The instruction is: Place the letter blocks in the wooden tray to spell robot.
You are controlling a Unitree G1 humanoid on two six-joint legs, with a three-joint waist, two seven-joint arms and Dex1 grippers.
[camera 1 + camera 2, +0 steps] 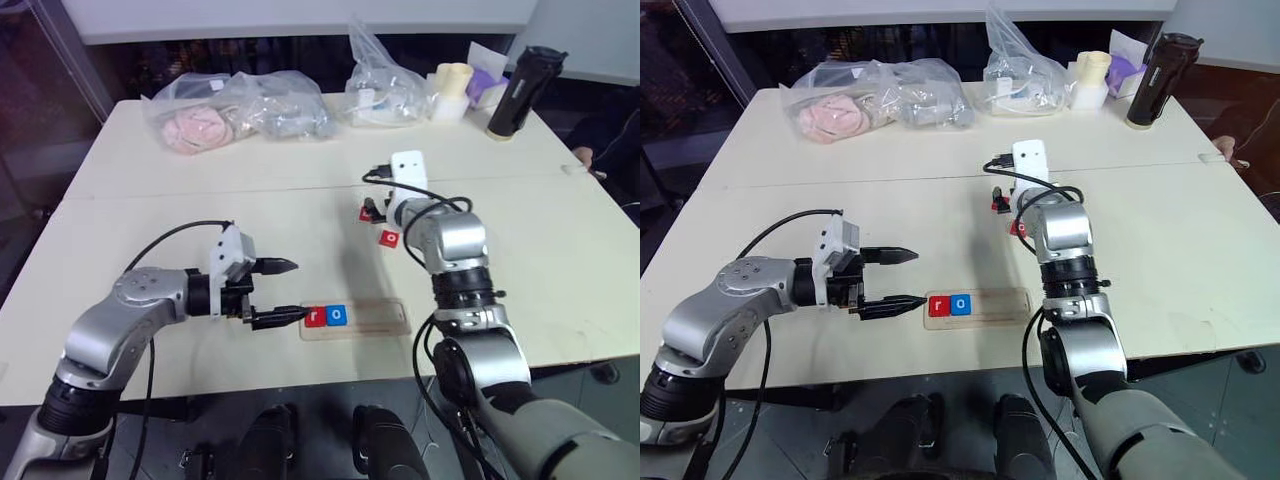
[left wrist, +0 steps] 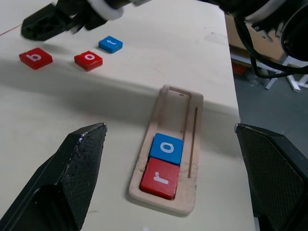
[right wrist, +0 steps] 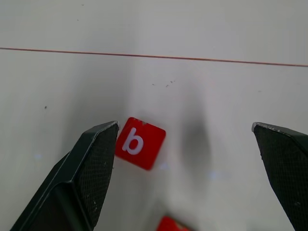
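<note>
Left gripper (image 1: 283, 292): jaws spread wide and empty, pointing right across the table, fingertips just left of the tray's left end.

Wooden tray (image 1: 385, 318): lies flat near the front edge of the table, long side running left to right, between the two arms.

Red r block (image 1: 316, 317): seated in the tray groove at its left end.

Blue o block (image 1: 337, 315): seated in the groove, touching the r on its right side.

Rest of the tray: three places to the right of the blue o are bare wood.

Red b block (image 3: 140, 143): loose on the table, farther away than the tray, lying between the right gripper's fingers and close to one of them.

Red o block (image 2: 88, 60): loose on the table just beside the b.

Blue t block (image 2: 110, 44): loose on the table near the red o.

Right gripper (image 3: 185, 178): jaws wide, holding nothing, hanging over the loose blocks with the b under it.

Progress: two of five letters placed, "ro".

Left to do: b, o and t, in that order; b looks to be the next pick.
</note>
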